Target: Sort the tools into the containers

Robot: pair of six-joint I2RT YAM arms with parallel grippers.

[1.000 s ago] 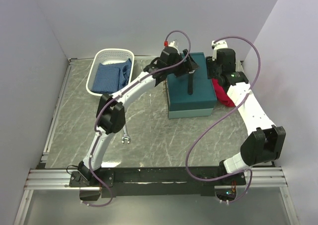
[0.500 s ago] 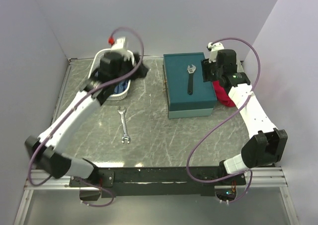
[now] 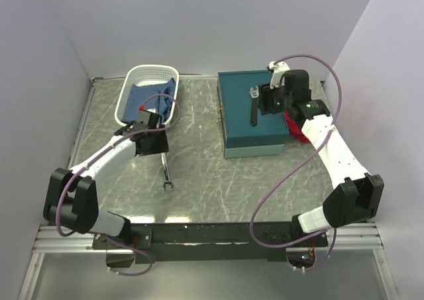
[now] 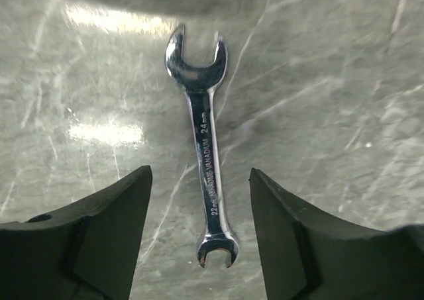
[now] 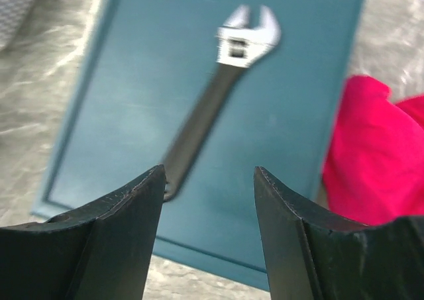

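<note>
A silver open-ended spanner [image 3: 166, 171] lies flat on the table left of centre; in the left wrist view the spanner [image 4: 207, 161] lies lengthwise between my open fingers. My left gripper [image 3: 161, 149] hovers over its far end, open and empty. The teal box [image 3: 235, 124] stands closed at the back right. A dark-handled wrench [image 3: 254, 105] lies on its lid, and it shows blurred in the right wrist view [image 5: 215, 98]. My right gripper [image 3: 265, 101] is open above the lid [image 5: 139, 101], near the wrench. The other tools are out of view.
A white basket [image 3: 129, 87] holding a blue cloth [image 3: 151, 93] stands at the back left. A red cloth [image 3: 297, 129] lies right of the box, also in the right wrist view [image 5: 371, 148]. Grey walls close in both sides.
My left arm has swung from the box, past the basket, down over the spanner. The wrench now lies on the lid. My right gripper has moved left over the lid.
</note>
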